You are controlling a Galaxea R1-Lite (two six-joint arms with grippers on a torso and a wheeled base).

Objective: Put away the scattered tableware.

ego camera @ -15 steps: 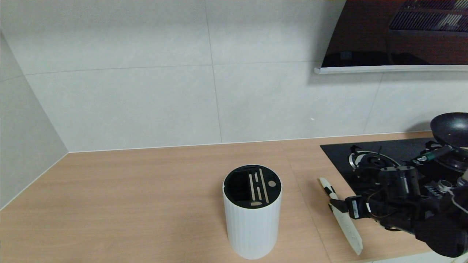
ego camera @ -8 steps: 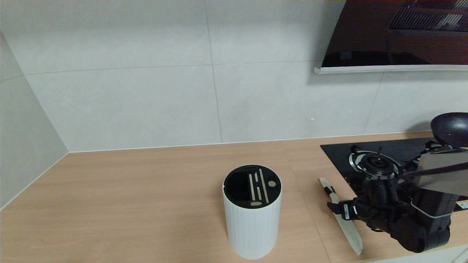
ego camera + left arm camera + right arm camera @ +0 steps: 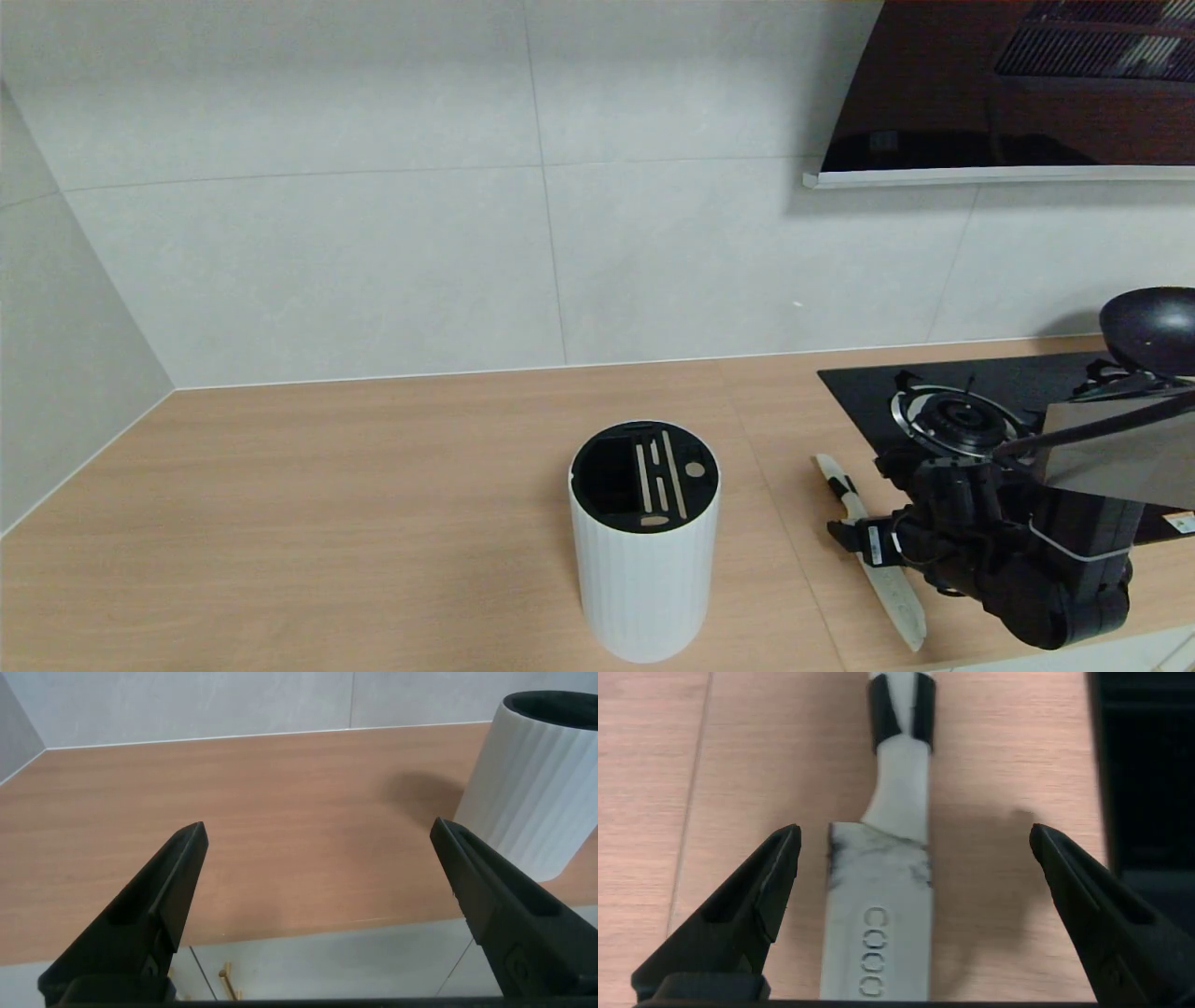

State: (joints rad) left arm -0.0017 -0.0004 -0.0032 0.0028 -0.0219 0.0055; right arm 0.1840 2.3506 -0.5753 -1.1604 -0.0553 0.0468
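Note:
A white knife (image 3: 898, 605) with a black band on its handle lies flat on the wooden counter, right of the holder. Its blade (image 3: 878, 915) is smudged dark near the handle. My right gripper (image 3: 870, 501) hovers open just above the knife's middle, one finger on each side (image 3: 913, 842), not touching it. A white ribbed cylindrical holder (image 3: 646, 560) with a black slotted top stands upright at the counter's middle. My left gripper (image 3: 318, 838) is open and holds nothing, low at the counter's front edge, with the holder (image 3: 547, 784) off to one side.
A black gas hob (image 3: 943, 401) with a burner sits close behind the knife. A dark pan (image 3: 1148, 329) stands on it at the far right, under a range hood (image 3: 1008, 103). Bare counter (image 3: 327, 504) stretches left of the holder to the tiled corner.
The right arm has swung round and its gripper has shifted slightly left over the knife. Knife and holder have stayed in place.

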